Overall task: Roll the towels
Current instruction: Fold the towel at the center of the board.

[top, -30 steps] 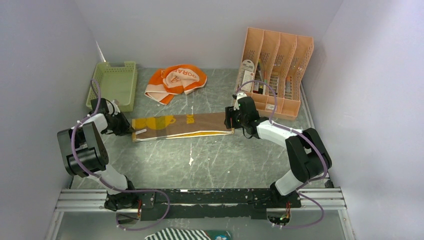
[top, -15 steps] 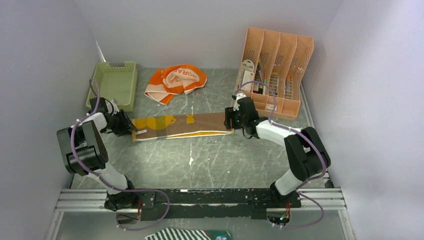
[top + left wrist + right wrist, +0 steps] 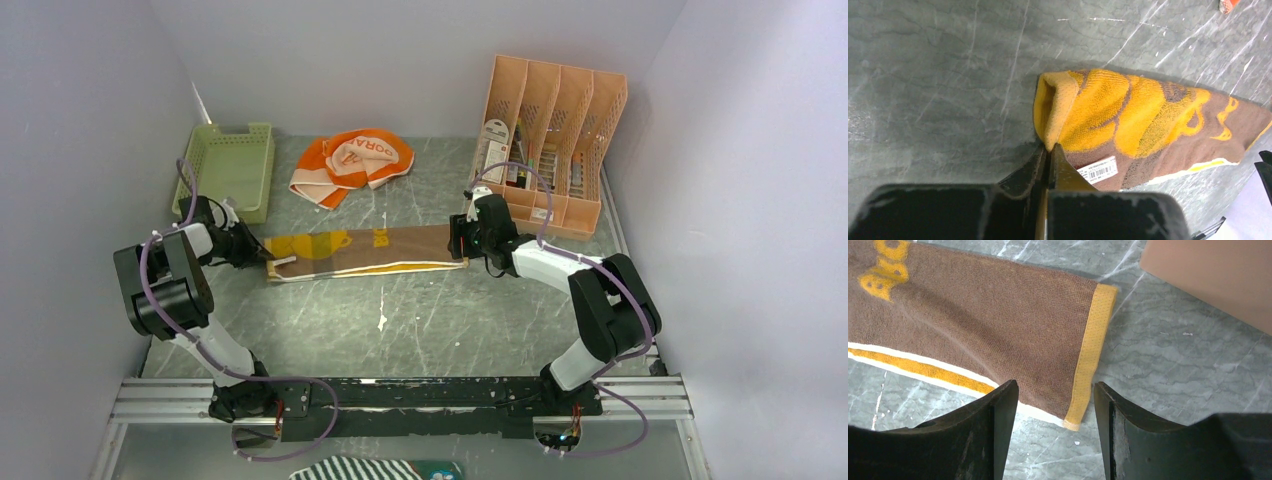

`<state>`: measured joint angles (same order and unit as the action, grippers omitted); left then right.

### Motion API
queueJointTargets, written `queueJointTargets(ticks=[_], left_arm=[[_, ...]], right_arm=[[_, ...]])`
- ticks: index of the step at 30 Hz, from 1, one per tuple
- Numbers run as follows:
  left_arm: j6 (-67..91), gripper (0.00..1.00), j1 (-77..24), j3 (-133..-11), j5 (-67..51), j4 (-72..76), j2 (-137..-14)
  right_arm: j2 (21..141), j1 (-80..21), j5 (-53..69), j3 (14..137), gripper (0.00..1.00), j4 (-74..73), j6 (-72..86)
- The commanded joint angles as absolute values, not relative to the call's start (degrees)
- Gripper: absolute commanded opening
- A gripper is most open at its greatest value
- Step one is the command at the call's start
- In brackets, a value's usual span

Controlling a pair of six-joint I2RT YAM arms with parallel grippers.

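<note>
My left gripper (image 3: 1049,150) has its fingers pressed together with no gap showing. The tips sit right at the curled lip of the brown-and-yellow towel (image 3: 360,252), and I judge they are nipping that edge, though the pinch itself is hidden. Over the last second that arm has drawn slightly toward the left wall while the towel's left end has barely shifted, so I take the first turn as started and no further along. My right gripper (image 3: 1054,387) hasn't moved. It is spread wide, straddling the near right corner of the same towel just above the cloth, and it holds nothing.

The left wrist view shows the yellow end folded over on itself, with a white barcode label (image 3: 1097,170) just beside the fingers. From overhead that end reads as a flat strip. The right wrist view shows the yellow hem (image 3: 1091,350) lying flat between the fingers. Only the overhead camera shows the whole strip stretched left to right across the table (image 3: 420,310). It alone also shows the whole orange towel (image 3: 352,162), crumpled at the far side between the green basket (image 3: 228,165) and the peach file rack (image 3: 550,110), not yet rolled.
</note>
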<state>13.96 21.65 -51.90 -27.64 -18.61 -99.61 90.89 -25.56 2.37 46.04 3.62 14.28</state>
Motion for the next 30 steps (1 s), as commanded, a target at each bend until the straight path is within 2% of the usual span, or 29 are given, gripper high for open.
queueJointTargets(ticks=[1, 13, 20, 24, 30], left_arm=[[13.0, 0.07, 20.9, -48.8, -25.5, -21.7, -101.2], [15.9, 0.07, 20.9, -52.0, -6.0, -28.2, -84.0], [16.2, 0.07, 19.4, -52.7, -4.5, -31.4, -81.0], [18.3, 0.07, 14.2, -53.8, -4.6, -33.8, -82.0], [25.0, 0.07, 0.7, -61.6, -5.4, -36.6, -85.9]], right_arm=[[89.8, -25.7, 2.5, 45.0, 0.58, 5.1, 13.6], [89.4, -26.1, 2.2, 45.0, 0.58, 5.2, 13.4], [89.1, -26.7, 1.8, 45.0, 0.58, 4.8, 13.6], [88.7, -26.8, 1.4, 44.8, 0.58, 4.7, 13.7], [87.9, -26.9, 1.4, 44.2, 0.58, 4.7, 14.0]])
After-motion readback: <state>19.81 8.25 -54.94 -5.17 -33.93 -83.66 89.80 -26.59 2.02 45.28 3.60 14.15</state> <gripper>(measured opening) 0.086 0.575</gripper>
